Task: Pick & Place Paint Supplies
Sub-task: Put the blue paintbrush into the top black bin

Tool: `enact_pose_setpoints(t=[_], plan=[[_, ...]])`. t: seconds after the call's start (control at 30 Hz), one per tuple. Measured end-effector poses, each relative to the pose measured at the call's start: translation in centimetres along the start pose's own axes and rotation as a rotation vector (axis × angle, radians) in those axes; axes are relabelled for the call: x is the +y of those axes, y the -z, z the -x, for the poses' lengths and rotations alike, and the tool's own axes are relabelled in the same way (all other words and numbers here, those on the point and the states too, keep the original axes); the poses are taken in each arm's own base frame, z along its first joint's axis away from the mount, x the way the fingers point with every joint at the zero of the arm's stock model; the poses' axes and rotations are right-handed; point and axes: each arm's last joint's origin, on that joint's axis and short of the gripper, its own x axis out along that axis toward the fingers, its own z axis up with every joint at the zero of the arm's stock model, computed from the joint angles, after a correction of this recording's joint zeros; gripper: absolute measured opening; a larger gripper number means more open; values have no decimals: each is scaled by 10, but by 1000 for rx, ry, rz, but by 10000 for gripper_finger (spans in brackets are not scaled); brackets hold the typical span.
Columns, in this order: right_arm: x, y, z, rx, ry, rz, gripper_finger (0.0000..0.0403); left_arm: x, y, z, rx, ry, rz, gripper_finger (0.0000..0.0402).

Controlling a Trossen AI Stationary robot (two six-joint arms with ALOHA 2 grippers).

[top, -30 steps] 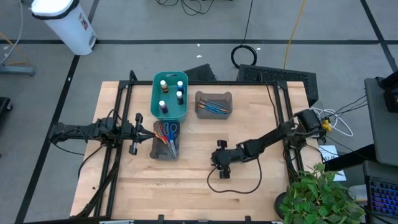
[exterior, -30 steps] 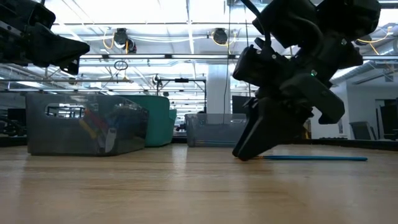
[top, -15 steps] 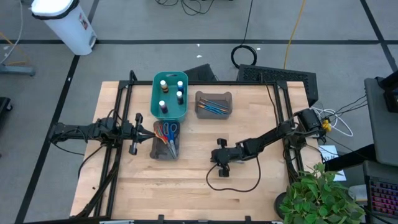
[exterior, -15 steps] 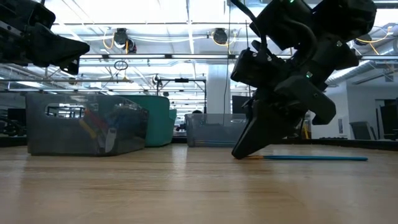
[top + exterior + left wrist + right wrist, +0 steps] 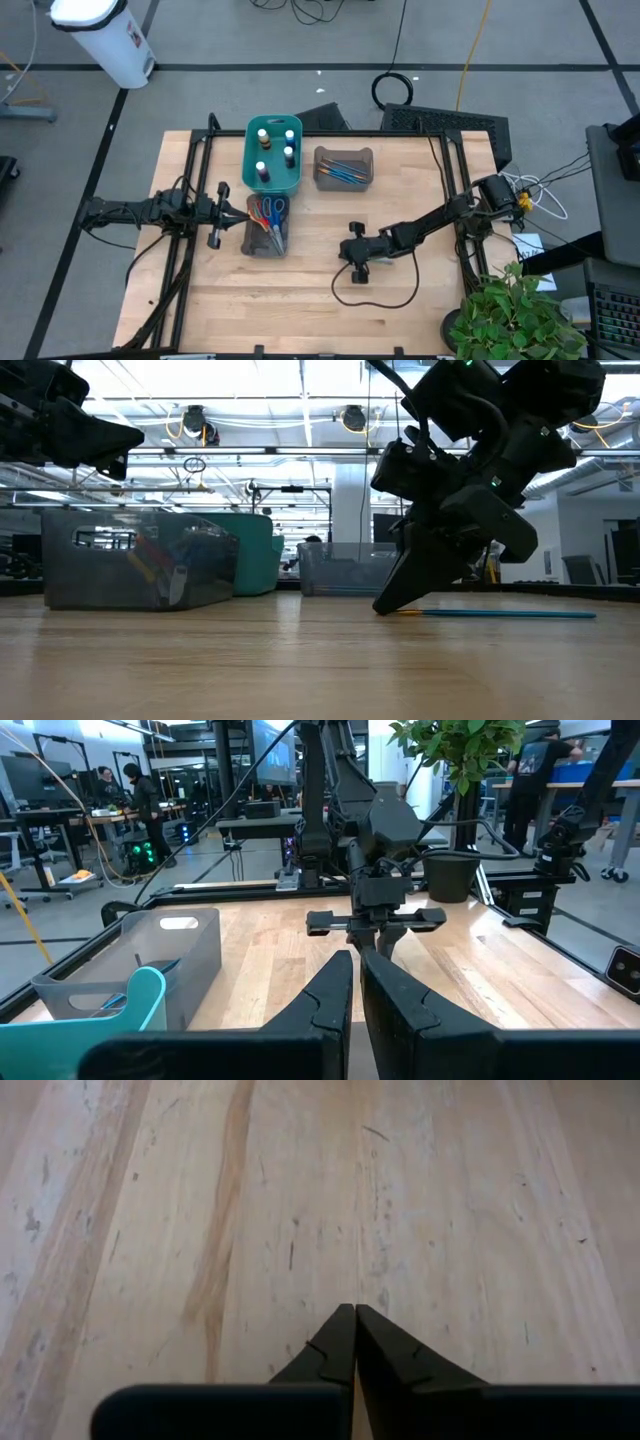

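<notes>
Fingers of right gripper clenched on bare wood grain; thin blue brush seemingly beside, ungrasped.

This looked like a robotics lab or open workshop floor, not anyone's home. The wooden table sat on a smooth grey floor with cables trailing around it. Beyond it were workbenches with monitors, ceiling strip lights, and what seemed to be people standing at stations.
</notes>
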Motion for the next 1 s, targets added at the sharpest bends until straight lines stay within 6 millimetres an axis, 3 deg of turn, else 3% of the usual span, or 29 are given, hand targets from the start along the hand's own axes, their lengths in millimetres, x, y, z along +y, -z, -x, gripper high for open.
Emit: enact_pose_setpoints(t=[0.2, 0.6, 1.0], plan=[[1, -7, 5, -58, -18, 11, 0, 0, 0, 0, 0, 0, 0, 33], [-3, -38, 37, -272, -38, -28, 0, 0, 0, 0, 1, 0, 0, 33], [-30, -68, 76, -501, 1, -75, 0, 0, 0, 0, 1, 0, 0, 33]])
